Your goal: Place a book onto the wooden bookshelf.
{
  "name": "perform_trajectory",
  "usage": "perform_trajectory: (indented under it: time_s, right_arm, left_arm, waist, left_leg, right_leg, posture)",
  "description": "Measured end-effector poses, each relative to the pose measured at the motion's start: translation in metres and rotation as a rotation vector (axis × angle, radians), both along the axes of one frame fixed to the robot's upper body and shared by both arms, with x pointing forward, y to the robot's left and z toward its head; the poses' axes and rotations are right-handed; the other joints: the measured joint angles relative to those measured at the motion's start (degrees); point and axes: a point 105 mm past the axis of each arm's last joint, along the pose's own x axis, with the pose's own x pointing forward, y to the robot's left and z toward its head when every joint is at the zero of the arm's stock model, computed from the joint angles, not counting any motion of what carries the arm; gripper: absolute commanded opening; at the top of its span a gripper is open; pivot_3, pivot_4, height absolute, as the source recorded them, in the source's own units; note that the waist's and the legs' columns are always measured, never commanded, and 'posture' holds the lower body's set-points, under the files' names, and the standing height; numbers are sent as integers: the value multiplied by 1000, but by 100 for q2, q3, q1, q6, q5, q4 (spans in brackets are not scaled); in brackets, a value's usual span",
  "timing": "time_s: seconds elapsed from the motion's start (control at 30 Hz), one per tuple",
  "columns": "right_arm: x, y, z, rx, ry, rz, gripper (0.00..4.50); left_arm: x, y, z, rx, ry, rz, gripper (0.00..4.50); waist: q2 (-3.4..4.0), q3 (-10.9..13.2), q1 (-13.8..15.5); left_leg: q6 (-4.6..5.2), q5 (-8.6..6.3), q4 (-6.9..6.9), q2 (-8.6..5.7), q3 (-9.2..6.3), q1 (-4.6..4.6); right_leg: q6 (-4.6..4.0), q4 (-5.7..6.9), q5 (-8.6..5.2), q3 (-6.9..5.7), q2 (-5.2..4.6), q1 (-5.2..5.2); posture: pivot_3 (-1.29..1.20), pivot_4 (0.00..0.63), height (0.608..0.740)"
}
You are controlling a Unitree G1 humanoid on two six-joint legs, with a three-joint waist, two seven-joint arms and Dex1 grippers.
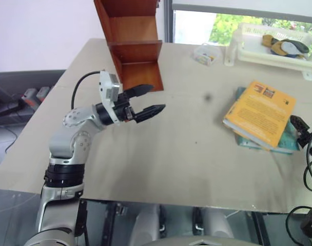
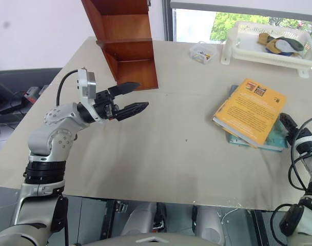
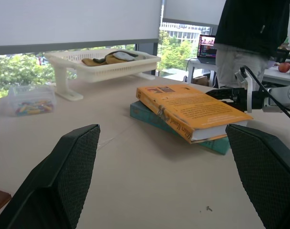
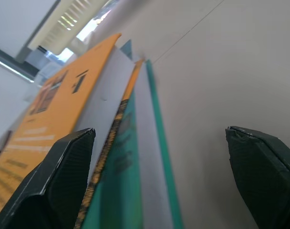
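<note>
The thick orange-yellow book (image 1: 261,113) lies flat on a thinner teal book (image 1: 285,142) at the table's right side. The reddish-brown wooden bookshelf (image 1: 130,41) stands at the back left, its open compartments facing the table. My left gripper (image 1: 157,98) hovers open and empty just in front of the shelf's lowest compartment, pointing toward the books. My right gripper (image 1: 299,124) sits low at the right edge of the book stack. In the right wrist view its fingers (image 4: 59,176) stand wide open, with the page edges of both books ahead of them and nothing held.
A white plastic tray (image 1: 248,51) holding a few items stands at the back right, and a small clear box (image 1: 205,54) sits beside it. The beige table (image 1: 171,154) stretches between shelf and books. A person (image 3: 252,28) stands beyond the table's right side.
</note>
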Motion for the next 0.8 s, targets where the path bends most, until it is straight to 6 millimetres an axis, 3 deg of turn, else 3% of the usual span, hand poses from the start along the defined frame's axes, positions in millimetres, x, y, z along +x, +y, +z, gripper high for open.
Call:
perform_trajectory:
  time_s: [0.53,0.8]
  right_arm:
    - [3,38,-1,116,-54,263,4500]
    - [33,38,1,184,-109,121,4500]
  left_arm:
    - [-1,2,-2,2,-3,23,4485]
    - [-2,3,-1,5,-10,27,4485]
  waist:
    - [-5,-3,-15]
    - [-18,-6,-68]
  left_leg:
    - [-1,0,1,9,6,3]
    - [-1,0,18,9,12,4]
  right_leg:
    - [-4,1,3,4,7,-1]
    - [14,1,11,9,3,7]
  posture:
    - [0,150,712]
    - [0,150,712]
